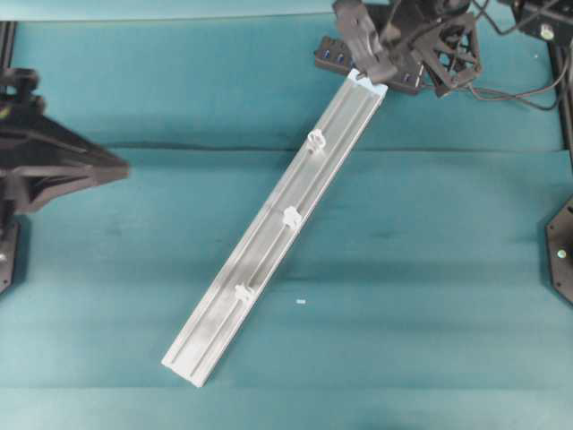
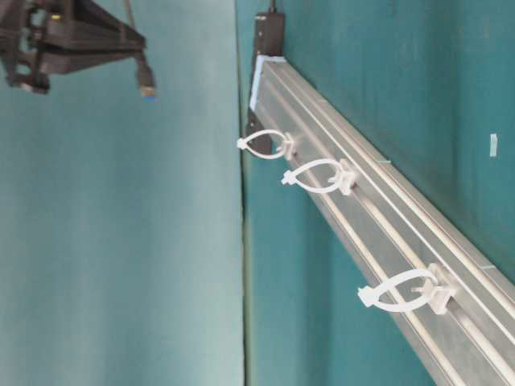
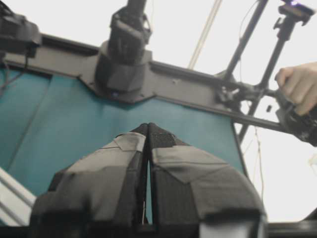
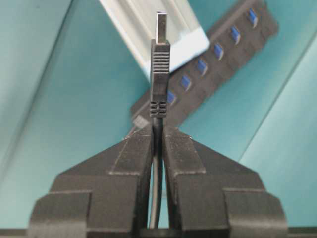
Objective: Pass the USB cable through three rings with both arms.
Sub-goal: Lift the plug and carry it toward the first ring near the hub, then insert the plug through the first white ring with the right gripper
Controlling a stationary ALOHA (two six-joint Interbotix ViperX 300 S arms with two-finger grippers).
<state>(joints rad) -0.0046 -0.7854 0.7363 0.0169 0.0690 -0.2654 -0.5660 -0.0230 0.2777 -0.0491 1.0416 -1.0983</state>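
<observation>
The USB cable's plug sticks out past my right gripper, which is shut on the cord just behind it, metal tip forward. In the table-level view that gripper hangs well off the table with the plug below it, beyond the rail's far end. From overhead it is over that far end. The three rings stand along the silver rail with nothing through them. My left gripper waits at the left edge, shut and holding nothing.
A black multi-port hub lies at the rail's far end, under the right gripper, and shows behind the plug. Loose black wiring trails at the back right. A person's hand shows at the right of the left wrist view.
</observation>
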